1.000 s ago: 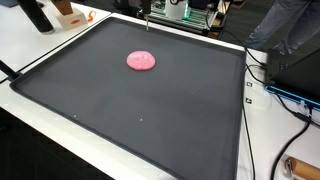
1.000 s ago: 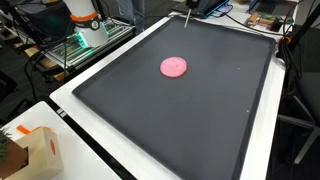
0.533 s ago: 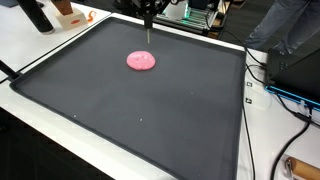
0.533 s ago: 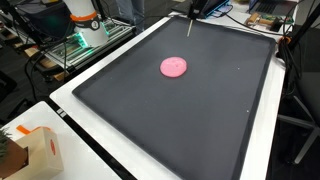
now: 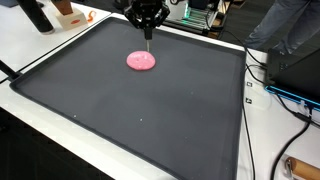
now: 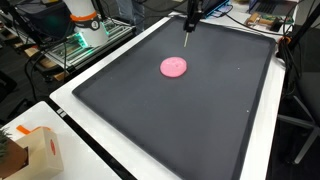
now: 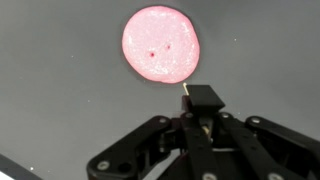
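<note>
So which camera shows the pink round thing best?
The wrist view. The pink round thing is big and close there, and you can even spot tiny dark dots on it. In both exterior views it is just a small pink blob on the black mat.

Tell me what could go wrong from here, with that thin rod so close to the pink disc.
1. The thin rod is pinched only at its top by the shut jaws, so pressing down might tilt it or make it slip.
2. In the wrist view its tip sits just off the edge of the pink disc, so a straight drop may strike the black mat instead.
3. The disc lies loose on the mat, so a sideways nudge could slide it away.
</note>
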